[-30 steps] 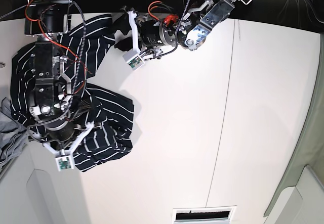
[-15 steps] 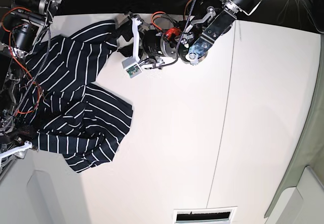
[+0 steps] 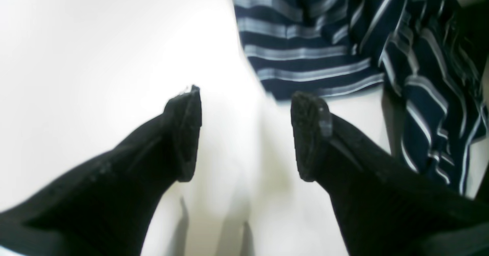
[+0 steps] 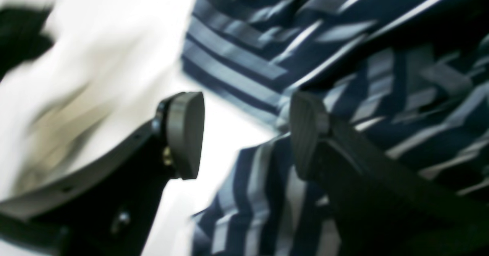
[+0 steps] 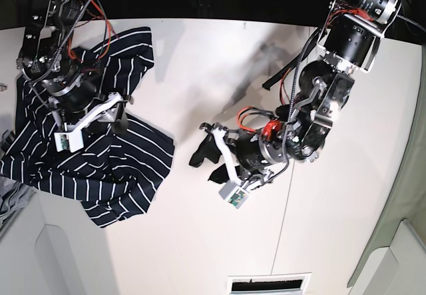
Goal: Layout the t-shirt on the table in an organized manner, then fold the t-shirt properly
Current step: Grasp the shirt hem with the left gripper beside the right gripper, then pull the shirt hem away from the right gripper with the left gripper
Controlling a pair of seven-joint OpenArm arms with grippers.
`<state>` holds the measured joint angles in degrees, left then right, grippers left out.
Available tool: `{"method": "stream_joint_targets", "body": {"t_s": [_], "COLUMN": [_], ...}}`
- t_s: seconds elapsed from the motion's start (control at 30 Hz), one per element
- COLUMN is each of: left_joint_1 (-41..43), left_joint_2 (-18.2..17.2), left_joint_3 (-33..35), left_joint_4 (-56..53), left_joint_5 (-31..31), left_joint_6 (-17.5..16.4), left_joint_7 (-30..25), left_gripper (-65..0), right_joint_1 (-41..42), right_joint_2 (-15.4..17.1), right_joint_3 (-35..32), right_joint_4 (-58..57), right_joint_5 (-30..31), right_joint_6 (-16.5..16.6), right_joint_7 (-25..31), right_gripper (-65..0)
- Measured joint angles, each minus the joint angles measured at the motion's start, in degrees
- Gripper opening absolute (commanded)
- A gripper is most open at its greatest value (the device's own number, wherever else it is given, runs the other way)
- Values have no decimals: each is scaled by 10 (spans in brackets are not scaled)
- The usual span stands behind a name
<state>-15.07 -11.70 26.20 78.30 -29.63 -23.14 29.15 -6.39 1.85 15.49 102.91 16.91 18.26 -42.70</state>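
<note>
The t-shirt [image 5: 100, 168], dark navy with thin white stripes, lies crumpled on the left part of the white table [image 5: 219, 242]. My right gripper [image 5: 122, 114] hovers over its upper middle. In the right wrist view the right gripper [image 4: 246, 133] is open, with striped cloth [image 4: 344, 57] under and beyond the fingers and nothing between them. My left gripper [image 5: 205, 164] is over bare table just right of the shirt's edge. The left wrist view shows the left gripper [image 3: 246, 130] open and empty, with the shirt's hem [image 3: 305, 49] just ahead of it.
A plain grey garment [image 5: 8, 198] pokes in at the left edge beside the shirt. A thin dark seam [image 5: 293, 175] runs down the table beneath the left arm. A vent slot [image 5: 266, 283] sits at the bottom edge.
The right gripper has opened, let go of the shirt and moved toward its upper part. The left arm has swung from the far edge down to mid-table beside the shirt.
</note>
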Motion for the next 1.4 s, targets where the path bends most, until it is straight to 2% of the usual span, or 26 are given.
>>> {"method": "stream_joint_targets", "body": {"t_s": [0.13,0.27,0.37,0.6,0.73,0.83,1.17,1.23,1.33,1.4], "left_joint_1": [-17,-32,-55,-74,-72,-72,-56,-55,-58,-59], "left_joint_2": [35,66,89,136,151,156,167,170,171,171], "left_joint_3": [11,10,10,9,9,10,9,13,28,44], "left_joint_4": [-68,-172,-236,-273,-289,-294,-294,-294,-294,-294], "left_joint_5": [23,53,78,75,124,136,145,144,151,162], "left_joint_6": [-4,-1,2,4,79,101,107,107,107,107], "left_joint_7": [-22,-58,-92,-101,-125,-127,-129,-131,-151,-163], "left_gripper": [-261,-261,-261,-261,-261,-261,-264,-310,-447,-493], "right_joint_1": [-31,-63,-63,-90,-87,-88,-88,-88,-88,-88], "right_joint_2": [-22,-21,-22,-21,-21,-21,-21,-21,-21,-21], "right_joint_3": [-49,-70,-72,-73,-73,-73,-73,-73,-73,-73], "right_joint_4": [3,2,2,2,2,2,2,2,2,2], "right_joint_5": [-55,-83,-82,-84,-83,-83,-83,-83,-84,-84], "right_joint_6": [0,0,0,-1,-1,-1,-1,-1,-1,-1], "right_joint_7": [11,15,16,17,19,17,17,17,17,17], "right_gripper": [-301,-301,-301,-301,-301,-301,-301,-301,-301,-301]}}
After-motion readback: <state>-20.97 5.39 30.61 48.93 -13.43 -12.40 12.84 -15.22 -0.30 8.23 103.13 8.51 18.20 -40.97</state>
